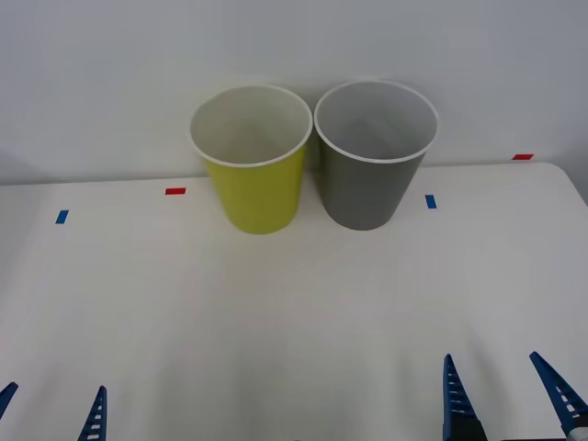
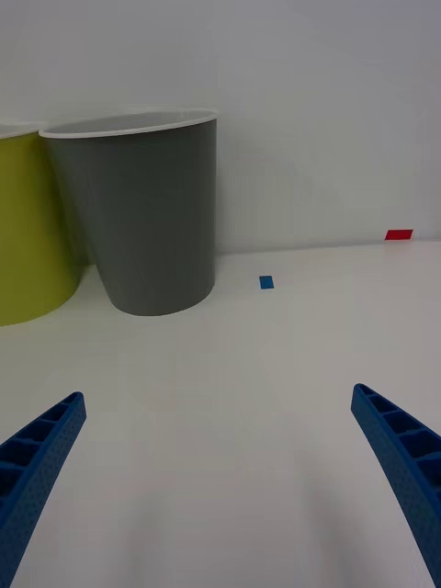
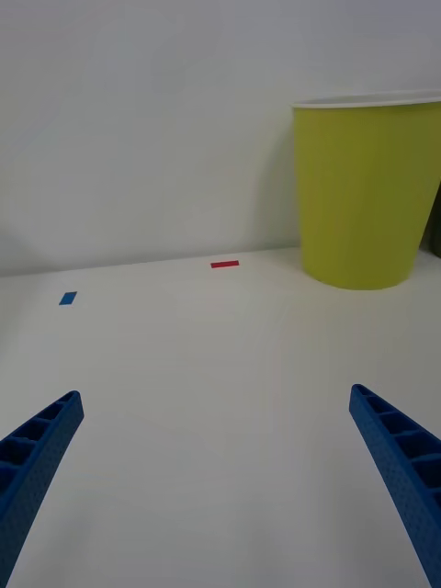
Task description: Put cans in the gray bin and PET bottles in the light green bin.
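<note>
Gray bin (image 1: 371, 188) stands upright at the far middle of the white bench (image 1: 294, 303), close to the pale wall (image 1: 110, 73). White rim, pale inside; what shows of its inside holds nothing. Light green bin (image 1: 259, 193) stands upright just beside it on the robot's left. The two rims nearly touch; whether they actually meet, cannot tell. What shows of the green bin's inside likewise holds nothing.

In the right wrist view the gray bin (image 2: 147, 220) sits ahead of the fingers with the light green bin (image 2: 28, 230) partly in frame next to it. In the left wrist view the light green bin (image 3: 367, 193) stands ahead of that arm's fingers.

Tape marks on the bench: a red strip (image 1: 175, 191) left of the green bin, a blue strip (image 1: 62, 217) farther left, a blue strip (image 1: 430, 201) right of the gray bin, a red strip (image 1: 522, 157) at the far right edge.

Left gripper (image 1: 50, 413) is raised at the near left edge of the bench, fingers spread apart, nothing between them. Right gripper (image 1: 503, 395) sits at the near right edge, fingers likewise spread, holding nothing. Both are well apart from the bins.
</note>
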